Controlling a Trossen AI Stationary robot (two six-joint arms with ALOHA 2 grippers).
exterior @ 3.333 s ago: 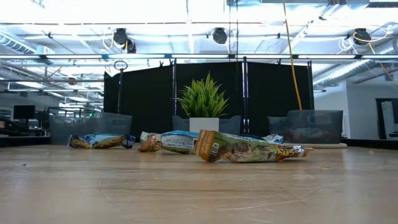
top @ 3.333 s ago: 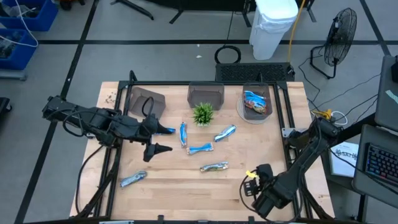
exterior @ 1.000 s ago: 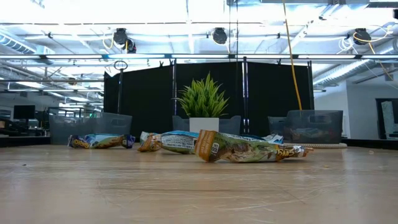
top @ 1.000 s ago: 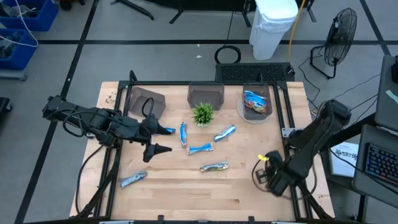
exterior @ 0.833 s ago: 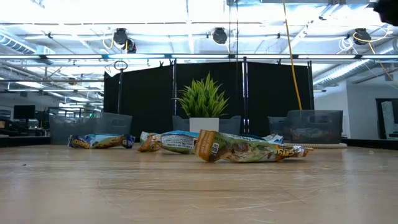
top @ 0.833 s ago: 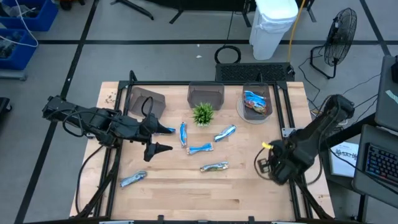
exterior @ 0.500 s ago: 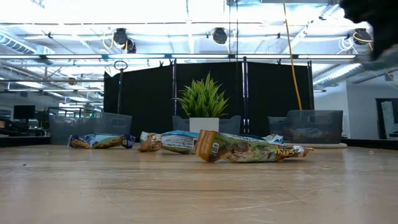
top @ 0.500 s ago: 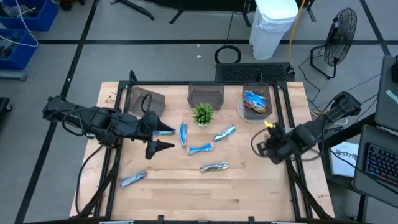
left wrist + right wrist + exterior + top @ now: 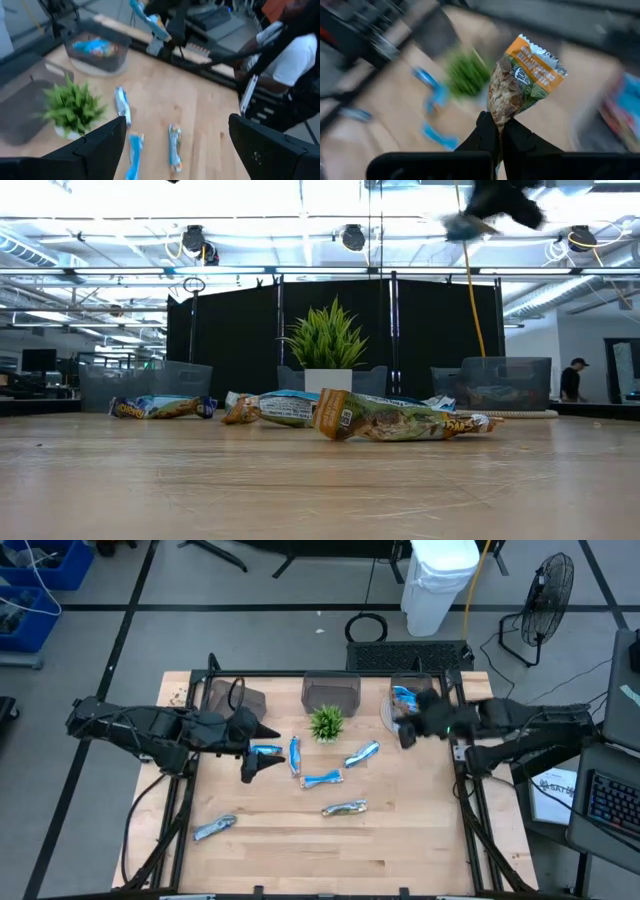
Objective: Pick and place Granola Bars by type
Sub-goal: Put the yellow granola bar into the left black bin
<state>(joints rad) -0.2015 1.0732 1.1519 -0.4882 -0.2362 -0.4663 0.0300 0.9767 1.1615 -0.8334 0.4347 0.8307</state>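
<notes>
Right fingers: pressed together on one end of a tan-and-green granola bar (image 9: 520, 82), so it hangs clear for carrying.
Right gripper (image 9: 408, 730): raised over the table's far right part, at the round-based bin (image 9: 430, 724), likely there to drop the bar in by type.
Round-based bin: near the far right corner; blue-wrapped bars (image 9: 404, 698) lie in it.
Left fingers: spread wide, holding nothing.
Left gripper (image 9: 250, 746): near the left edge, high above the table, not yet lined up for a pick.
Loose bars: blue ones (image 9: 323, 779) mid-table, a tan one (image 9: 345, 808) and a silvery one (image 9: 214, 829) toward the near edge, all unsorted.
Plant (image 9: 326, 722): between the bins, not part of the sort.
</notes>
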